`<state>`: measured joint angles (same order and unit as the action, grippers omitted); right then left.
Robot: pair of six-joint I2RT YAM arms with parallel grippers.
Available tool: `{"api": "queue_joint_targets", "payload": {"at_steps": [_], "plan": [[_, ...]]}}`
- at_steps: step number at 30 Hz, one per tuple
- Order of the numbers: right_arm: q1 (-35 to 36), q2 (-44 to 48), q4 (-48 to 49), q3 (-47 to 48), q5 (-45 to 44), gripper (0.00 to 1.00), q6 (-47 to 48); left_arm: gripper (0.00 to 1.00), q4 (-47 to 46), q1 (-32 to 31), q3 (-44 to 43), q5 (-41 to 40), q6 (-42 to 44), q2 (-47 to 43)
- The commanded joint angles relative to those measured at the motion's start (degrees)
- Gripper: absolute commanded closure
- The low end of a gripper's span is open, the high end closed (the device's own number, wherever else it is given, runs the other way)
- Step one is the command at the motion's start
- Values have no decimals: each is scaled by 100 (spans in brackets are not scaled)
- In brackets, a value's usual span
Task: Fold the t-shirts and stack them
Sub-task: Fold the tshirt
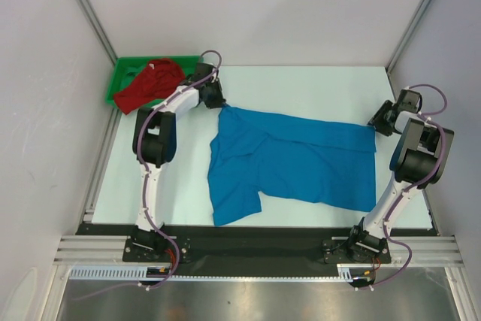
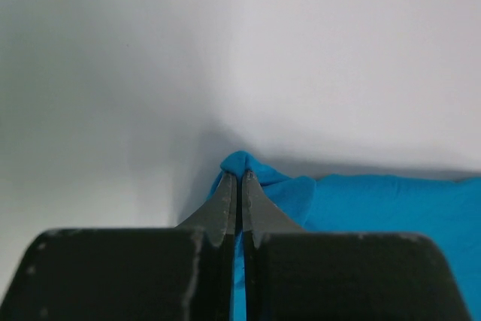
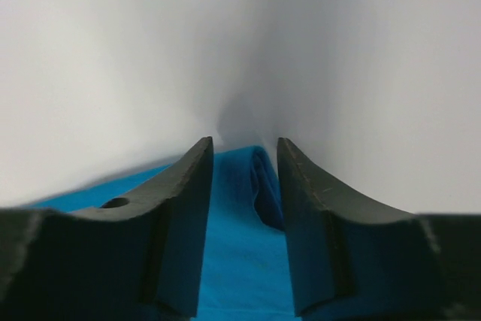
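On my feed the white table (image 1: 316, 88) has the blue t-shirt (image 1: 301, 163) spread mostly flat across the middle, a bit rumpled on its left side. Green tray (image 1: 116, 84) sits at the far-left corner, red t-shirt (image 1: 152, 82) bunched inside it.

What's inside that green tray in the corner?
A crumpled red t-shirt fills most of the green tray and hangs over its near rim. Whatever lies under the shirt is hidden, so I cannot tell if anything else is in there.
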<state>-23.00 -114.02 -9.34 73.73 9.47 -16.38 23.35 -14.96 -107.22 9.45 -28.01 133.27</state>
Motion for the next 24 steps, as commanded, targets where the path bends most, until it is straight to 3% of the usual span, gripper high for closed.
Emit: {"api": "queue_joint_targets", "payload": {"at_steps": [1,4,8,15,24], "plan": [[-11,-121,-15,132,-139,57,39,100,-261,90,43,39,-126,-443],[-2,-138,3,106,-139,69,21,97,-296,99,87,74,-178,-451],[6,-86,117,45,-86,72,-67,72,-349,125,114,162,-187,-416],[15,-59,99,9,-113,72,-14,70,-419,143,403,83,-170,-697],[15,-7,47,-8,-69,76,3,76,-499,143,527,13,-187,-777]]}}
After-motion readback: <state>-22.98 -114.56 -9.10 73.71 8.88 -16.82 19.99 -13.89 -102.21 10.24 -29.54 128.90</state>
